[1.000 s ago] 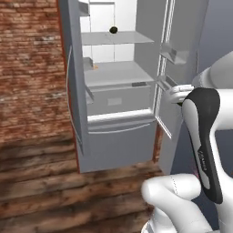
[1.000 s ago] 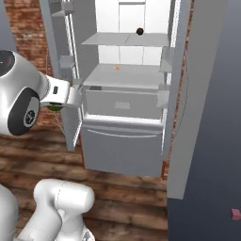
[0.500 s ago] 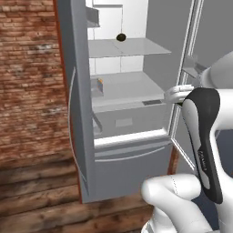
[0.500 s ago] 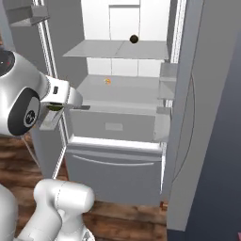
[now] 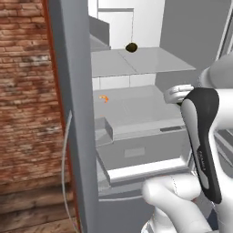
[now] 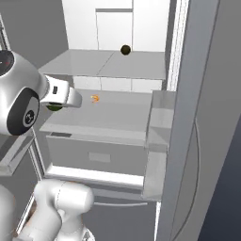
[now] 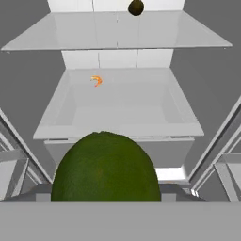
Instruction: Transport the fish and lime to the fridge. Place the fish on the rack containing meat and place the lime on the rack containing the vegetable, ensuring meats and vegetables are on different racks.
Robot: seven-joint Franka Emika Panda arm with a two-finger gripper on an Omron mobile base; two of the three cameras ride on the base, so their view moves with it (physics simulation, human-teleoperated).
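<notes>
Two fridge [image 6: 197,141] shelves each hold one small item.

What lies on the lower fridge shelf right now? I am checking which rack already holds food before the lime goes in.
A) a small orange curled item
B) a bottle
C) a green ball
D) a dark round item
A: the small orange curled item lies on the lower shelf, while the dark round item sits on the upper shelf and the lime is in the gripper.
</notes>
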